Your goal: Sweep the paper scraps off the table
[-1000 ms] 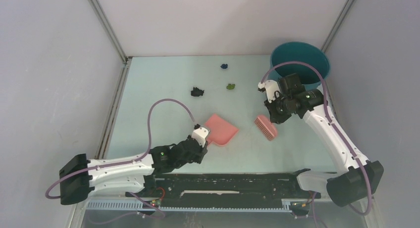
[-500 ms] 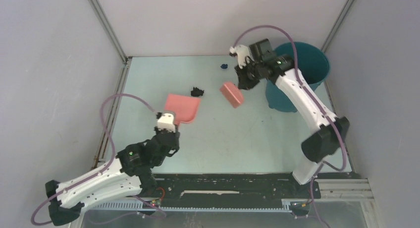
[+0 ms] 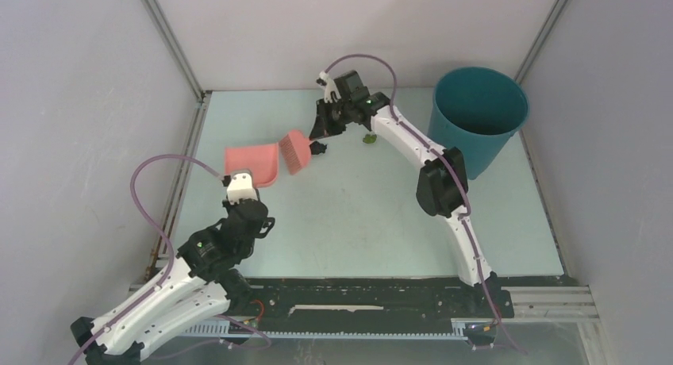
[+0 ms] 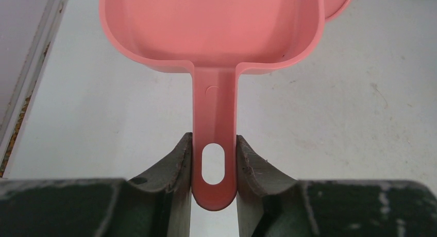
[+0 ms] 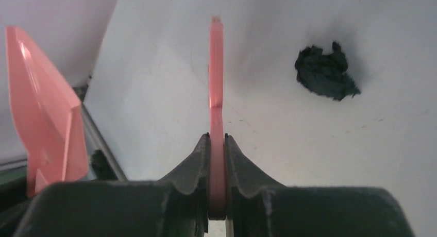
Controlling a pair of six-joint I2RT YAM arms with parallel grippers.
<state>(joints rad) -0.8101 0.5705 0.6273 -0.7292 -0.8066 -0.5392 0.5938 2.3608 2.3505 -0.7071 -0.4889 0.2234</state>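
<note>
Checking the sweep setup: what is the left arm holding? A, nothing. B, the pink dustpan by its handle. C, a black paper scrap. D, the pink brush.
B: the left fingers clamp the handle of the pink dustpan, while the right fingers hold the brush.

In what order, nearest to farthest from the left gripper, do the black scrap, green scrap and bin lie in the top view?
From the left gripper:
1. Black scrap, just right of the brush.
2. Green scrap, farther right.
3. Bin, far right corner.
</note>
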